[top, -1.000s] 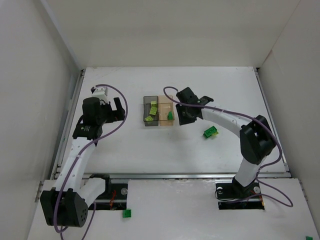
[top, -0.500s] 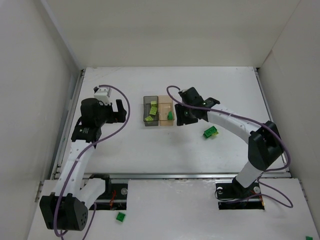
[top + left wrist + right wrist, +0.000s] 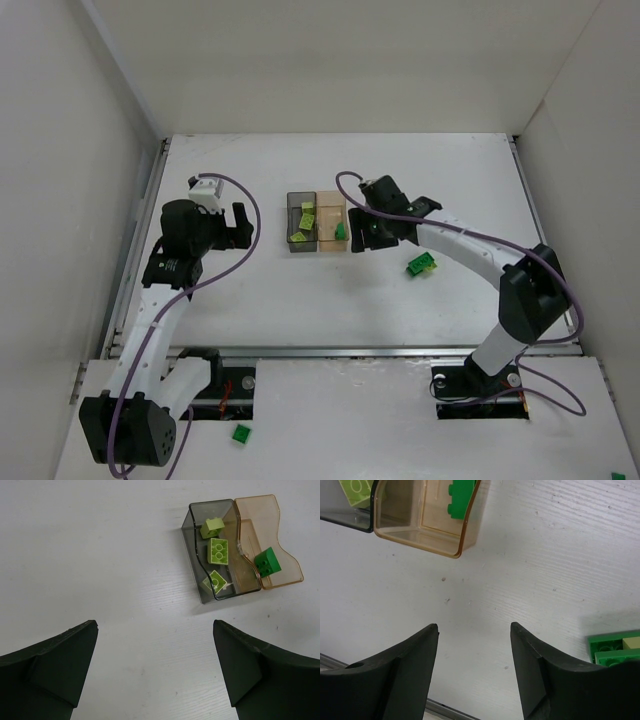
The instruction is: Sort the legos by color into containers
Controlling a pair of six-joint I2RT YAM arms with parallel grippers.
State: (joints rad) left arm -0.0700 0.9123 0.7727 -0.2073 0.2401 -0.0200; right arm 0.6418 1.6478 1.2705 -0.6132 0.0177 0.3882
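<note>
White table filled most of the top view. My left arm ran up the left side. My right arm bent in from the right toward the middle.

Left gripper was spread wide with nothing between its fingers, over bare table well left of the bins. Right gripper was parted too, less wide, and also had hold of nothing. It hung over bare table just beside the amber bin's near right corner.

Grey bin and amber bin stood mid-table, touching side by side, grey on the left. The grey bin held three pale yellow-green bricks, strung along its length. The amber bin held one dark green brick, close to its right wall at the near end.

A loose green brick lay on the table right of the bins, near the right gripper but apart from it. The right wrist view showed a pale patch on it, and I couldn't tell if that was a separate piece. A small green piece lay off the table on the near ledge by the left arm's base.
</note>
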